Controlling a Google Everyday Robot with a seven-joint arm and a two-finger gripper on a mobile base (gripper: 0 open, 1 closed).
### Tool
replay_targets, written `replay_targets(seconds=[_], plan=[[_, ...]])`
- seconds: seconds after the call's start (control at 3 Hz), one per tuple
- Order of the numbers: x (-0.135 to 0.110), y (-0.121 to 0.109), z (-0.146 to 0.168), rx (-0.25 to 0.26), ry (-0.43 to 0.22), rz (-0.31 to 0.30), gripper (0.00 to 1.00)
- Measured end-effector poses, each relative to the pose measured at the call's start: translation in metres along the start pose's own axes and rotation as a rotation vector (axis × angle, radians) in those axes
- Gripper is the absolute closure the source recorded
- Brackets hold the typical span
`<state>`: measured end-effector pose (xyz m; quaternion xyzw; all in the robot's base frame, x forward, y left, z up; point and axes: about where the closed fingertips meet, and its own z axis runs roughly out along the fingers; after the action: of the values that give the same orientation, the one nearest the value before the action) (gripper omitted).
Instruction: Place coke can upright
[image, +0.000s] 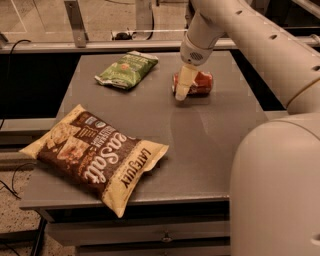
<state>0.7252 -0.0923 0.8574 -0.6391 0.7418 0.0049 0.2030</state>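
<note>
one view, raised, looking down across the table (215, 135) from its near edge, close in; gripper (181, 93) at far side, overlapping the coke can (202, 83).

Gripper (182, 91) low, far right of centre

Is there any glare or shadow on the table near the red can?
Camera view: warm, dim light; a soft pale reflection lies on the table in front of the coke can; the gripper, down at the can, hides part of it.

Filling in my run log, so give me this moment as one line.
gripper: low at one end of can | can: on its side, far part of table | upright: not yet
</note>
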Motion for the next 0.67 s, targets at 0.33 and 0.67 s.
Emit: replay_targets(seconds=[0.33, 0.67], plan=[[0.0064, -0.0017, 0.0137, -0.031, 0.013, 0.017, 0.17], [0.0055, 0.0003, 0.0093, -0.045, 0.001, 0.019, 0.41]])
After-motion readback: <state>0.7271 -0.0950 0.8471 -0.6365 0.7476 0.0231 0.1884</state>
